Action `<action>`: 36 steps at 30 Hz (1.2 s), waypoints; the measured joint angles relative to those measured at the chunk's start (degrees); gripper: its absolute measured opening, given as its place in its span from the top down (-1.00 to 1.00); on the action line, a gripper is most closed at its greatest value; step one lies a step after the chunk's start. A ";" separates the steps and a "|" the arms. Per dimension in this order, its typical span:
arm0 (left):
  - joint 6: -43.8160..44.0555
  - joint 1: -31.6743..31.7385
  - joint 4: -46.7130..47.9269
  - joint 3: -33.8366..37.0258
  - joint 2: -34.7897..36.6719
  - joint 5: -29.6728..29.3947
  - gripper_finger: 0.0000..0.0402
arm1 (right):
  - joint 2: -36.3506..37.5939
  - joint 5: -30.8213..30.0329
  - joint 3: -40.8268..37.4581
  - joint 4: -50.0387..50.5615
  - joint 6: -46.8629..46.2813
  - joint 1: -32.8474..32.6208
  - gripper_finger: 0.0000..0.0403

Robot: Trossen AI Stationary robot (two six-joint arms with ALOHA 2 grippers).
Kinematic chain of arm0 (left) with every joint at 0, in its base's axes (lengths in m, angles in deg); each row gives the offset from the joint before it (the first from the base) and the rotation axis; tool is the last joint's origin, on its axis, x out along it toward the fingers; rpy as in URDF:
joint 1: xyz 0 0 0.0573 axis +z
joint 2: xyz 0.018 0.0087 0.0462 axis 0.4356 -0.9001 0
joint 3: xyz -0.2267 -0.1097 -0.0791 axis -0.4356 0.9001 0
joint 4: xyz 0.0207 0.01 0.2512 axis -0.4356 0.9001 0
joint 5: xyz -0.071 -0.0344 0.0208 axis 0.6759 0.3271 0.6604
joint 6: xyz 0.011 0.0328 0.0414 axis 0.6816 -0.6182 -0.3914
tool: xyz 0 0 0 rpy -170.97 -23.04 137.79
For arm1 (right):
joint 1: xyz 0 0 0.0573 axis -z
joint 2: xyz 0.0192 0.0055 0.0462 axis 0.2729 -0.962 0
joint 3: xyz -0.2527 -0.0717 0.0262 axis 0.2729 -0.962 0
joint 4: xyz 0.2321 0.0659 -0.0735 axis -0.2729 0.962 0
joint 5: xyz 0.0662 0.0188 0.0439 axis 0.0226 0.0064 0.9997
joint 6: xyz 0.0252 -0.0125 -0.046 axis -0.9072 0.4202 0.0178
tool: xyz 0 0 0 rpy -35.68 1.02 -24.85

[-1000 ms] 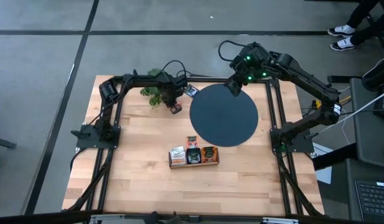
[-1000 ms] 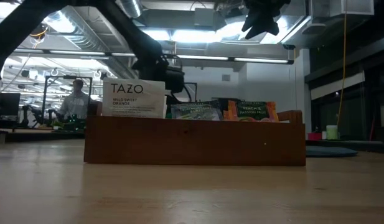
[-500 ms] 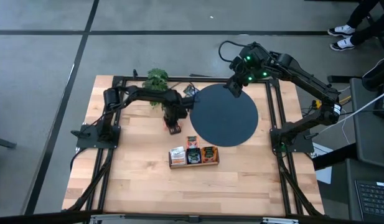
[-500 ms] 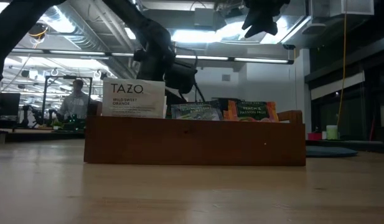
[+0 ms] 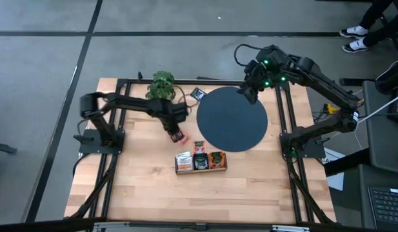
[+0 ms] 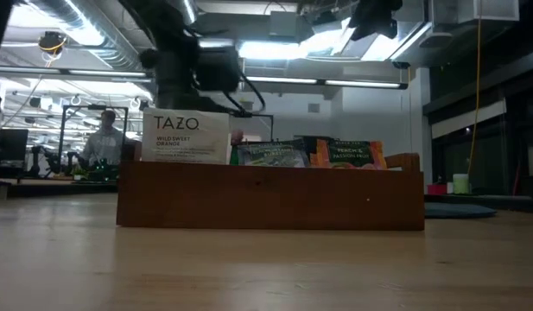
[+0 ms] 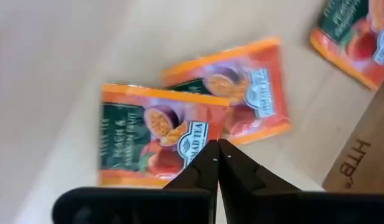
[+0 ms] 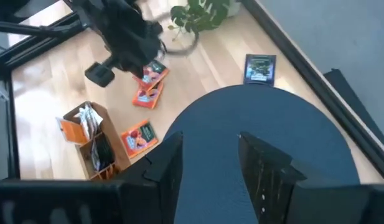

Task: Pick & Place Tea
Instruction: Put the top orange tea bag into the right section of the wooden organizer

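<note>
Wooden table (image 5: pixel 147 193): carrying a black disc (image 5: pixel 232 119) and a wooden box (image 5: pixel 200 164) holding tea packets (image 5: pixel 200 160). Left tool (image 5: pixel 179 135), fingers together, is holding one orange packet above another lying on the table. Right tool (image 5: pixel 250 93), fingers apart, is hanging above the disc's far edge.

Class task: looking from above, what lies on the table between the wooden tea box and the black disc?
In the high view, one orange tea packet lies flat on the bare wood between the wooden tea box and the black disc; the right wrist view shows it too.
</note>
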 joint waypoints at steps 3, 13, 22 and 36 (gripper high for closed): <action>1.78 0.68 0.53 2.02 4.68 -3.26 0.98 | -0.26 -0.13 -0.65 -0.91 -0.86 -0.09 0.22; 5.49 -1.22 2.92 2.80 12.93 -5.23 0.98 | -0.40 9.43 -20.21 -23.92 -15.51 -6.88 0.22; 6.52 -4.58 3.98 2.95 11.12 -9.51 0.98 | -3.73 8.69 -35.47 -56.25 -32.16 -13.50 0.22; 15.87 -0.96 -12.62 18.04 11.08 -7.82 0.98 | -16.67 3.47 -29.81 -56.66 -30.90 -17.52 0.22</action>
